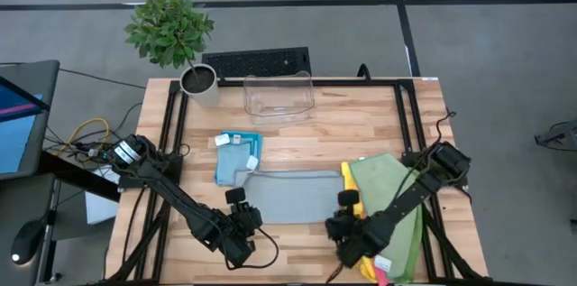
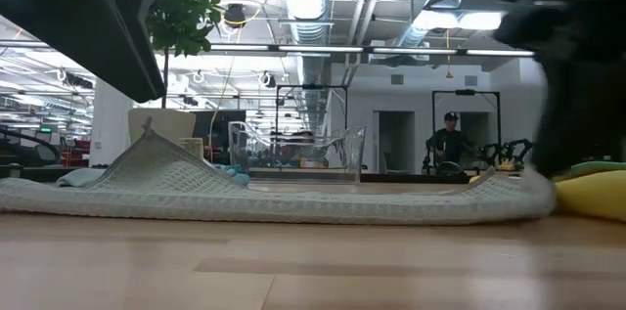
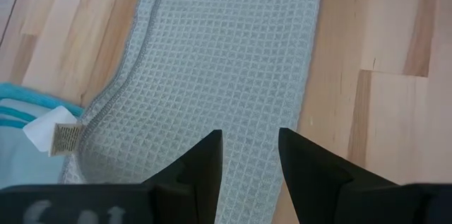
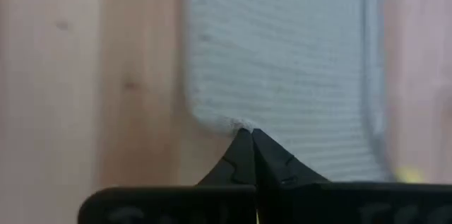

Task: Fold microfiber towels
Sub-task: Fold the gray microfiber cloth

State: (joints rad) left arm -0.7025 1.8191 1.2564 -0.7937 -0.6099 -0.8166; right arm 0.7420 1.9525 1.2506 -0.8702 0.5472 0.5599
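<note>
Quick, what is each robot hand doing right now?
Left end effector: open, over the grey towel, holding nothing.
Right end effector: shut on the grey towel's corner.

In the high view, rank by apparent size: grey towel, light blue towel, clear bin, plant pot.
Largest to smallest:
1. grey towel
2. clear bin
3. light blue towel, close to the bin and partly under the grey one, so unsure
4. plant pot
</note>
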